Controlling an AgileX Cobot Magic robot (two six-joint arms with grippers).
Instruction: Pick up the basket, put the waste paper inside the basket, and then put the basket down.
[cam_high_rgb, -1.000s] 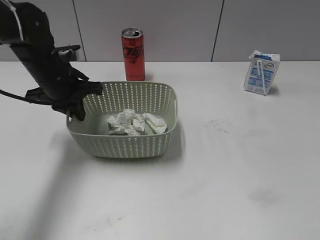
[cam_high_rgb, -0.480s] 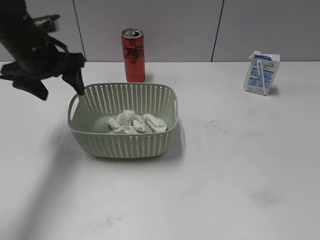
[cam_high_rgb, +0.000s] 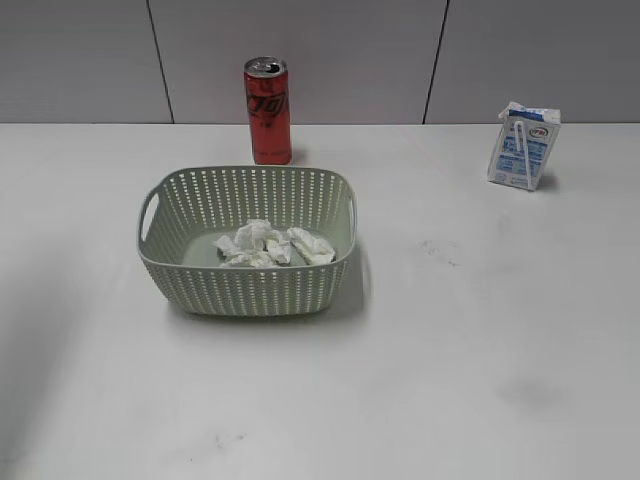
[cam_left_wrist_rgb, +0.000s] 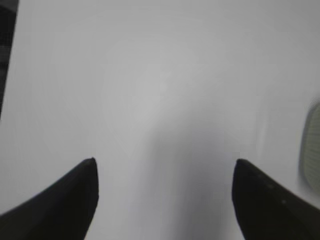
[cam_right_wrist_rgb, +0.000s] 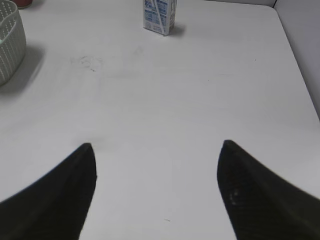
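Observation:
The pale sage-green basket (cam_high_rgb: 250, 290) stands on the white table, left of centre. Several white wads of waste paper (cam_high_rgb: 272, 245) lie inside it on its floor. Neither arm shows in the exterior view. In the left wrist view my left gripper (cam_left_wrist_rgb: 165, 162) is open and empty over bare table, with a blurred edge of the basket (cam_left_wrist_rgb: 312, 145) at the right. In the right wrist view my right gripper (cam_right_wrist_rgb: 156, 145) is open and empty above the table, and the basket's corner (cam_right_wrist_rgb: 9, 45) shows at the far upper left.
A red drink can (cam_high_rgb: 268, 96) stands behind the basket near the back wall. A blue-and-white drink carton (cam_high_rgb: 524, 146) stands at the back right, and also shows in the right wrist view (cam_right_wrist_rgb: 159, 15). The table's right edge (cam_right_wrist_rgb: 300, 65) shows there.
My left arm let go of the basket's left rim, rose up and to the left, and has left the exterior view. The basket and paper stay in place.

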